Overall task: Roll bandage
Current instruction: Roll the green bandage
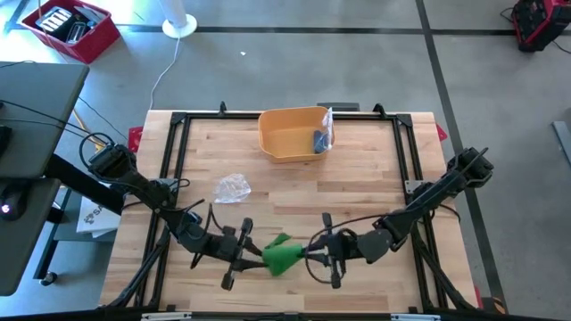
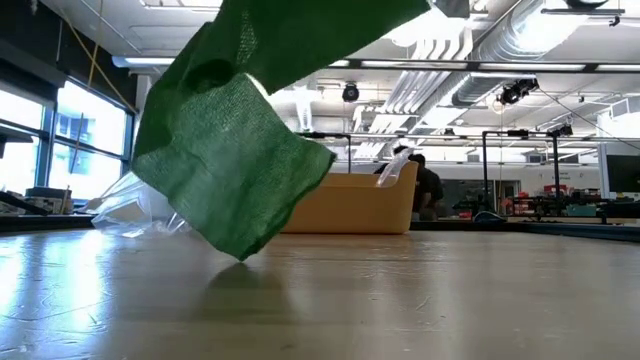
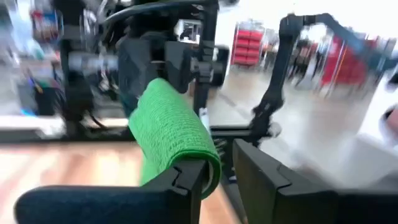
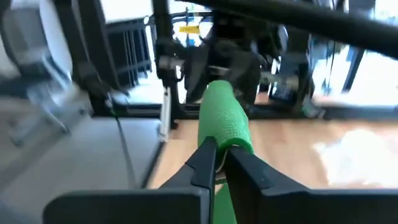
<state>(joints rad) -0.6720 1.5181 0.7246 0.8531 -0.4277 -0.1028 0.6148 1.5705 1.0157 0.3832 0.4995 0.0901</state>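
The green bandage (image 1: 281, 254) hangs in the air between the two grippers, low over the wooden table (image 1: 357, 192) at about six o'clock on its top, close to the near edge. From table height its loose end (image 2: 225, 170) droops as a broad flap, and its lowest corner seems just to touch the wood, though the angle makes that hard to confirm.

The left gripper (image 1: 248, 251) comes in from nine o'clock of the bandage. In its wrist view the cloth is draped over one finger (image 3: 186, 177), while the other finger stands apart from it across a clear gap, so the fingers stand partly open and the bandage is slung on rather than pinched.

The right gripper (image 1: 323, 252) comes from three o'clock. In its wrist view the two fingers are drawn narrow and nip the end of the partly rolled strip (image 4: 225, 121).

The step in hand looks like the winding itself: one end anchored by the right gripper, the left repositioning for a fresh hold. The next move likely calls for the left fingers to close on the cloth again and turn it, keeping tension so the hanging flap is taken up evenly.

At twelve o'clock, well apart, sits a yellow bin (image 1: 290, 134); a crumpled clear plastic wrapper (image 1: 232, 187) lies at about ten o'clock.
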